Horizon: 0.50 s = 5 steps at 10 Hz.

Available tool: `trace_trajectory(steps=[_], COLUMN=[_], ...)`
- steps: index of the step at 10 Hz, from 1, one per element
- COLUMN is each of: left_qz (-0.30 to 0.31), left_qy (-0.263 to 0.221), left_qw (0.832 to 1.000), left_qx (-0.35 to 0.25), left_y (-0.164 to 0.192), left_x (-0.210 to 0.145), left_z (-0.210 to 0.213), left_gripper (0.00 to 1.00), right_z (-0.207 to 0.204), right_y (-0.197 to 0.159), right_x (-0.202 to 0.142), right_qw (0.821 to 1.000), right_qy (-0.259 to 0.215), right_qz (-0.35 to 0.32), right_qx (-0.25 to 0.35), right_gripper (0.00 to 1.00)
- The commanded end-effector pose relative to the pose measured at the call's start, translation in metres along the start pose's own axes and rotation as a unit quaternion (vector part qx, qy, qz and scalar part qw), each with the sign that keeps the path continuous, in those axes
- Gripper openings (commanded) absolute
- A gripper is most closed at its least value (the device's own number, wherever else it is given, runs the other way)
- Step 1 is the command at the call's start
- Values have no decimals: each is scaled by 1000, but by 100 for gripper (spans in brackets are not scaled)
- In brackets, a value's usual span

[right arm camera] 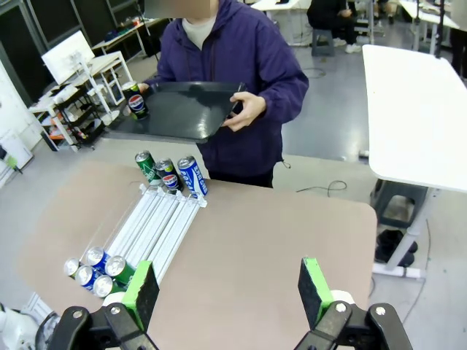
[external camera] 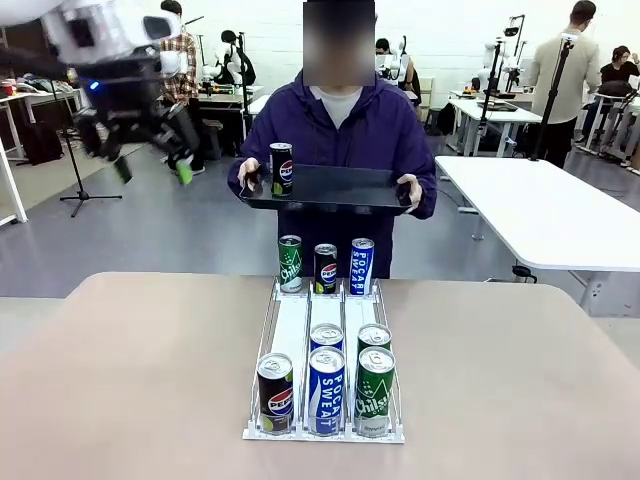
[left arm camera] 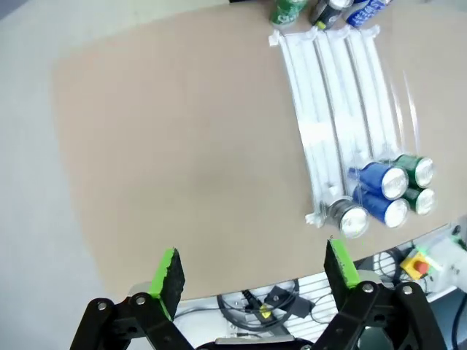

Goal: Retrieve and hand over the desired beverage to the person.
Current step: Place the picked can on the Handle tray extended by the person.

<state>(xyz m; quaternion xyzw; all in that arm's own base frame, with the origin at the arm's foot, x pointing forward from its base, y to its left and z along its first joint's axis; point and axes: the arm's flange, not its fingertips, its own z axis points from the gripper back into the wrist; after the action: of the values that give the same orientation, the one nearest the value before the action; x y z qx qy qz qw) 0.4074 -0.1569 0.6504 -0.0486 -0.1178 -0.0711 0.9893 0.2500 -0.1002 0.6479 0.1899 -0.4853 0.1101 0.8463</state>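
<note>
The person [external camera: 340, 125] in a dark purple hooded jacket stands at the far side of the table, holding a black tray [external camera: 340, 188] with both hands. A Pepsi can [external camera: 281, 168] stands upright on the tray's left end. My left gripper [external camera: 153, 166] hangs high at the upper left, open and empty, well left of the tray. In its wrist view the left gripper [left arm camera: 254, 270] is open above the tan table. My right gripper [right arm camera: 228, 286] is open and empty over the table's near right part, facing the person [right arm camera: 241, 58] and the tray [right arm camera: 182, 109].
A white three-lane rack [external camera: 290, 330] lies mid-table with a Pepsi can [external camera: 275, 392], Pocari Sweat can [external camera: 326, 388] and green can [external camera: 374, 390] at the near end, two cans behind them, and three cans [external camera: 325, 268] at the far end. A white table [external camera: 540, 210] stands at the right.
</note>
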Motion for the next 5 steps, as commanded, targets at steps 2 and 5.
trace_trajectory(steps=[2,5], left_qz=[-7,-4], left_qy=[-2,1], left_qw=[1000,1000], left_qx=[-1,6], left_y=[6,4], left_x=[-31,-34], left_z=[-1,-5], left_gripper=[100,100], right_z=[-2,-2], right_y=[0,0], right_x=[0,0], right_qw=[1000,1000], right_qy=[-1,-1], right_qz=[0,0], right_qx=[9,9], right_gripper=[100,100])
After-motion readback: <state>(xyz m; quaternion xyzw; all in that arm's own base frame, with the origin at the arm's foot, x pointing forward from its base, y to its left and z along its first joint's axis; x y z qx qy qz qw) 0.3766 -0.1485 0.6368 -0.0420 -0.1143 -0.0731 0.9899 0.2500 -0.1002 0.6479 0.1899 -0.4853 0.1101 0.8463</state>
